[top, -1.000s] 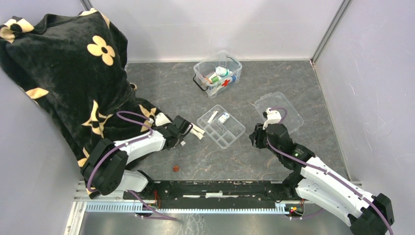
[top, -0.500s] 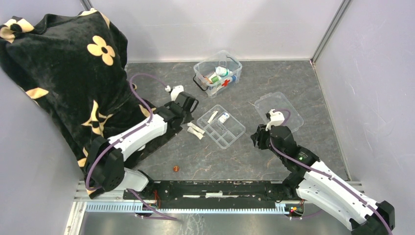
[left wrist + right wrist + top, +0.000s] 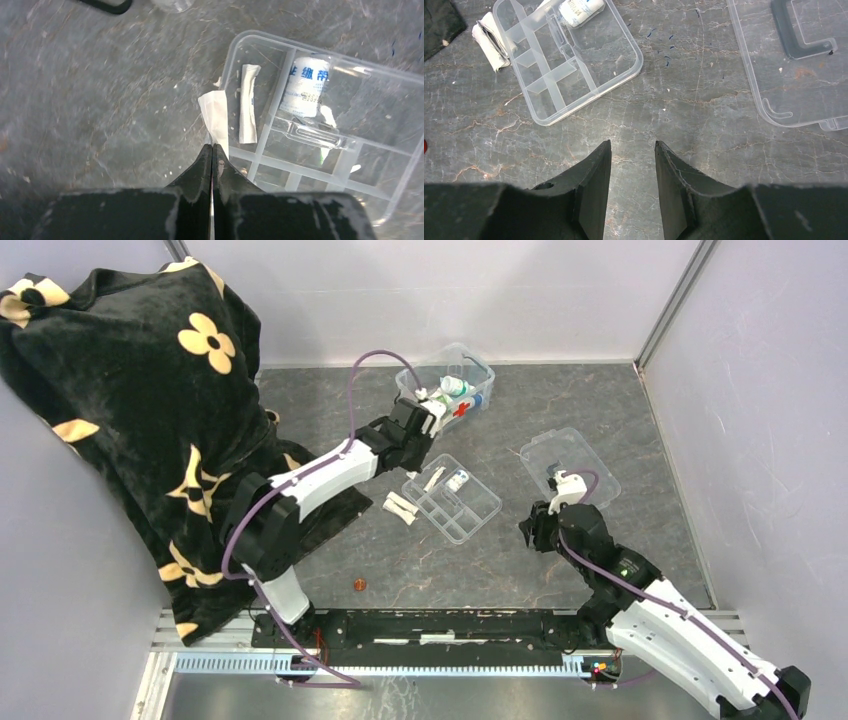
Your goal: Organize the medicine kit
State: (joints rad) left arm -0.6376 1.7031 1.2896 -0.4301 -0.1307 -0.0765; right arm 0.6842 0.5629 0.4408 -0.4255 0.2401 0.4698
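Observation:
The medicine kit (image 3: 447,390) is a clear box with a red cross, standing open at the back with bottles inside. My left gripper (image 3: 418,443) is between the kit and the divided tray (image 3: 474,515). In the left wrist view the left gripper (image 3: 212,146) is shut on a thin white packet (image 3: 215,115), held over the tray's left rim (image 3: 226,75). The tray holds another white packet (image 3: 247,102) and a white roll with blue print (image 3: 306,85). My right gripper (image 3: 533,530) is open and empty over bare table, also in the right wrist view (image 3: 631,145).
The flat clear lid (image 3: 570,468) lies right of the tray, and shows in the right wrist view (image 3: 794,65). White folded packets (image 3: 400,508) lie on the table left of the tray. A black flowered cloth (image 3: 120,390) covers the left side. A small red object (image 3: 358,584) lies near the front.
My left arm has swung from the table by the loose packets up and right to the tray's left edge, holding a white packet. My right gripper has drawn back slightly.

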